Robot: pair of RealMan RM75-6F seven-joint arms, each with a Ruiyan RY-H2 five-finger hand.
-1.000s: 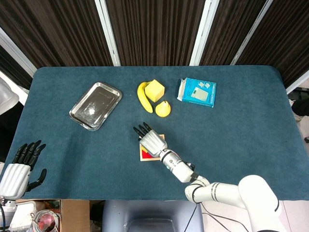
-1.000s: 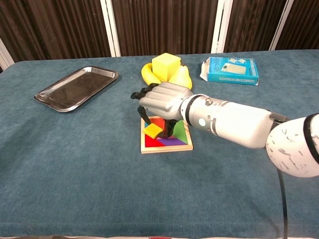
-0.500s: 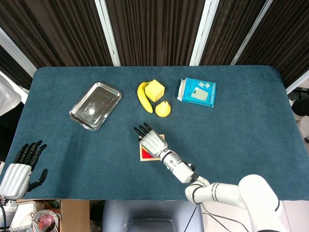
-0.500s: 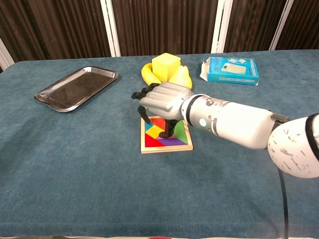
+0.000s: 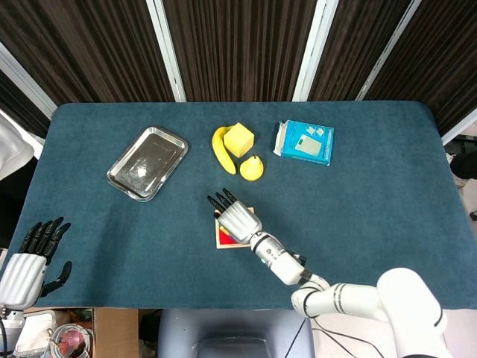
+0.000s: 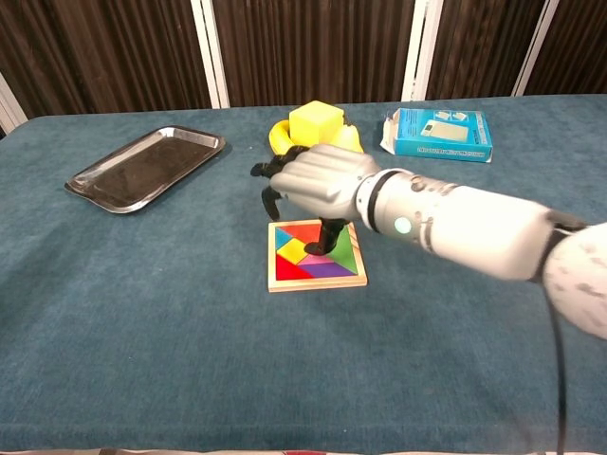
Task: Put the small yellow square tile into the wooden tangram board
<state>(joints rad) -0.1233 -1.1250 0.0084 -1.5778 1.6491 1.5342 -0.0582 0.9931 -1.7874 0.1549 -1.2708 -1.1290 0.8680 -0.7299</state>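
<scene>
The small yellow square tile [image 6: 295, 250] lies flat in the wooden tangram board [image 6: 316, 282], among red, blue, green and purple pieces. My right hand [image 6: 318, 180] hovers just above the board's far half with its fingers apart and nothing in them; the thumb points down over the green piece. In the head view the right hand [image 5: 236, 217] covers most of the board [image 5: 222, 240], and the tile is mostly hidden. My left hand [image 5: 31, 260] is held above the table's near left corner, fingers spread, holding nothing.
A steel tray [image 6: 142, 169] sits at the back left. Behind the board are a banana [image 5: 220, 150], a yellow cube [image 5: 238, 139] and a small yellow fruit [image 5: 251, 169]. A blue box [image 5: 304, 142] lies at the back right.
The right hand held the yellow tile just over the board; the tile now sits in the board. The hand has let go and risen slightly. The left hand stayed put.
</scene>
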